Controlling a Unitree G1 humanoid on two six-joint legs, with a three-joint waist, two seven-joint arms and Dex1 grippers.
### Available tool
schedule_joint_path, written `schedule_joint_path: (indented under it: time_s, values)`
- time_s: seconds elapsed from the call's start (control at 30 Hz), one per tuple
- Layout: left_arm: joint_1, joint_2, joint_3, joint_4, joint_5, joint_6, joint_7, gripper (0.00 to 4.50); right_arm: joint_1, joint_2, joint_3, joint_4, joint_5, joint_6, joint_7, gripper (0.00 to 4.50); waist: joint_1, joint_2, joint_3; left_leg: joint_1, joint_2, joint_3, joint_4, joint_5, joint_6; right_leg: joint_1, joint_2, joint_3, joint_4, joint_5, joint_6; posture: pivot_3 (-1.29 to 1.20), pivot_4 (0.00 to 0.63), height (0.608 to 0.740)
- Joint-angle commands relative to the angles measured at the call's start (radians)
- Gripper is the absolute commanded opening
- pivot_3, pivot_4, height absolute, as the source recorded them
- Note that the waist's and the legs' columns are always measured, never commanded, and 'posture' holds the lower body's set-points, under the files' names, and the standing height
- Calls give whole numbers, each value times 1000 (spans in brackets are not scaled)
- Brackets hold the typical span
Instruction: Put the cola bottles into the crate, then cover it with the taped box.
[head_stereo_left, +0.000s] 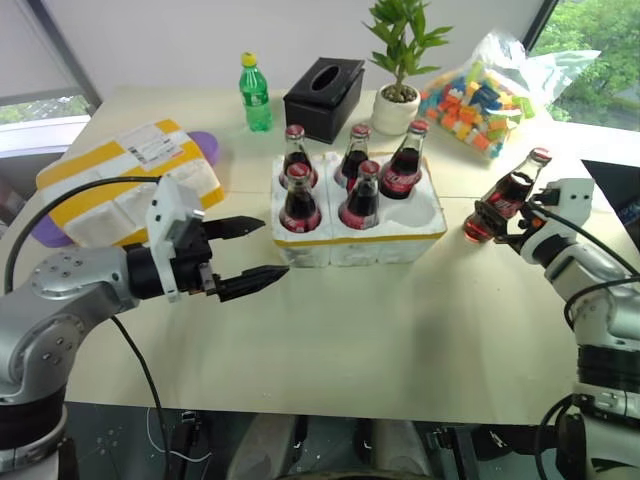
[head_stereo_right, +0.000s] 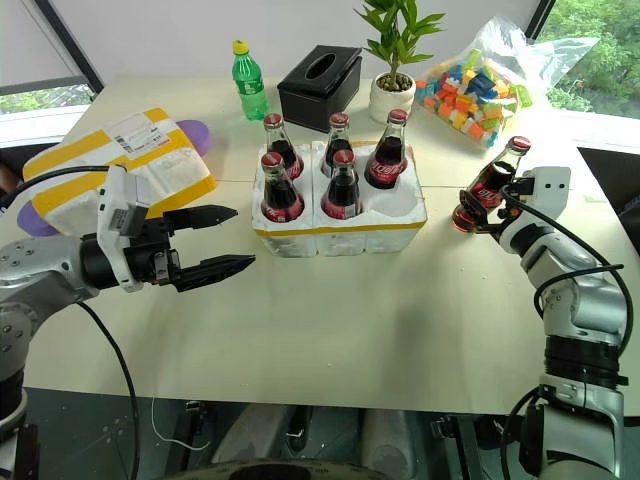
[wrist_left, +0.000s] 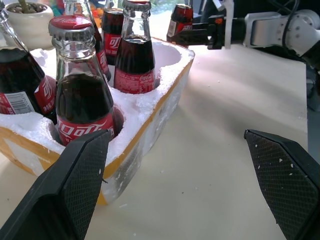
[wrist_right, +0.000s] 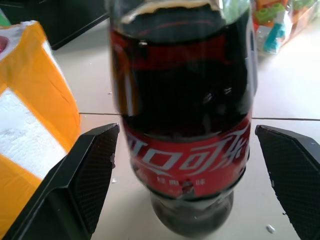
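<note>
Office-like room: pale table (head_stereo_left: 400, 330) by windows (head_stereo_left: 590, 30), potted plant (head_stereo_left: 400, 60).

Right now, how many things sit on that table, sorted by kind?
Cola bottles: 6, five in the crate and one beside it between the right gripper's open fingers
Green bottle: 1
Crate: 1
Taped box: 1
Tissue box: 1
Potted plant: 1
Bag of blocks: 1
Total: 12

The cream table (head_stereo_left: 400, 330) carries the crate (head_stereo_left: 360, 240) mid-top, the taped box (head_stereo_left: 130, 185) near its left edge, and a green bottle (head_stereo_left: 255, 92), tissue box (head_stereo_left: 323, 98), potted plant (head_stereo_left: 398, 100) and bag of blocks (head_stereo_left: 480, 100) along its far edge.
</note>
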Motion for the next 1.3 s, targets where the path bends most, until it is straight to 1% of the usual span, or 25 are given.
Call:
schedule_joint_path:
  time_s: [0.03,0.1,0.13,0.17,0.23,0.3,0.4,0.57,0.63,0.7,0.8,0.9,1.03,1.1,1.3]
  values:
    - [-9,16,8,-33,-21,-23,11,4494,-49,9,-4,36,-23,-55,12,4240,-3,0,0,0,0,0,0,0,0,0,0,0,0,0,0,0,150,732]
    - [-9,15,-1,-33,-20,-28,15,4500,-64,17,-1,55,-30,-79,19,3624,-3,0,0,0,0,0,0,0,0,0,0,0,0,0,0,0,150,732]
    - [-9,15,-6,-34,-19,-31,17,4500,-68,19,0,59,-33,-87,23,3162,-4,0,0,0,0,0,0,0,0,0,0,0,0,0,0,0,150,732]
    - [-8,15,-9,-35,-18,-33,18,4500,-70,20,0,57,-35,-92,27,2804,-5,0,0,0,0,0,0,0,0,0,0,0,0,0,0,0,150,732]
    - [-5,18,-15,-36,-17,-38,17,4500,-66,20,-5,37,-32,-97,36,2840,-8,0,0,0,0,0,0,0,0,0,0,0,0,0,0,0,150,732]
    - [-4,21,-15,-32,-18,-41,18,4500,-74,9,-36,-27,-5,-92,34,2840,-14,0,0,0,0,0,0,0,0,0,0,0,0,0,0,0,150,732]
    - [0,26,-12,-27,-23,-45,19,4500,-102,1,-69,-92,35,-75,27,2840,-19,4,3,-1,0,0,-1,0,0,-2,0,1,0,0,0,0,150,732]
    - [1,32,-7,-16,-22,-50,23,4500,-191,-2,-107,-281,255,96,50,2840,-27,10,6,-2,0,1,-2,1,-1,-4,0,2,1,0,0,0,150,732]
    - [-3,33,-8,-10,-21,-51,24,4500,-206,3,-82,-359,332,171,68,2840,-26,10,6,-2,2,1,-3,1,-1,-4,2,2,1,0,0,0,150,732]
    - [-7,33,-12,-5,-19,-53,25,4500,-205,2,-40,-412,361,215,84,2840,-23,10,6,-2,3,0,-4,0,-1,-4,3,2,0,0,-1,0,150,732]
    - [-10,29,-21,0,-13,-59,28,4500,-193,17,26,-465,374,250,100,2840,-19,9,6,-2,3,0,-4,0,-1,-4,3,2,-1,0,-1,0,150,732]
    - [-13,28,-25,3,-9,-62,33,4500,-175,14,77,-477,354,260,117,2840,-14,9,6,-2,3,1,-3,0,-1,-3,2,2,-1,0,-2,0,150,732]
    - [-9,36,-15,1,-12,-66,34,4500,-148,2,113,-458,319,254,129,2840,-17,9,6,-4,2,1,-2,0,-1,-5,2,2,-1,0,-1,0,150,732]
    - [-3,38,-7,3,-6,-74,37,4500,-141,-10,145,-424,261,234,137,2840,-18,9,6,-4,2,1,-2,0,-1,-6,2,2,0,0,-2,0,150,732]
    - [-5,34,-9,0,-3,-85,56,4500,-161,-20,183,-357,194,202,199,2840,-19,9,6,-5,3,1,-2,0,-1,-7,3,2,0,0,-2,0,150,732]
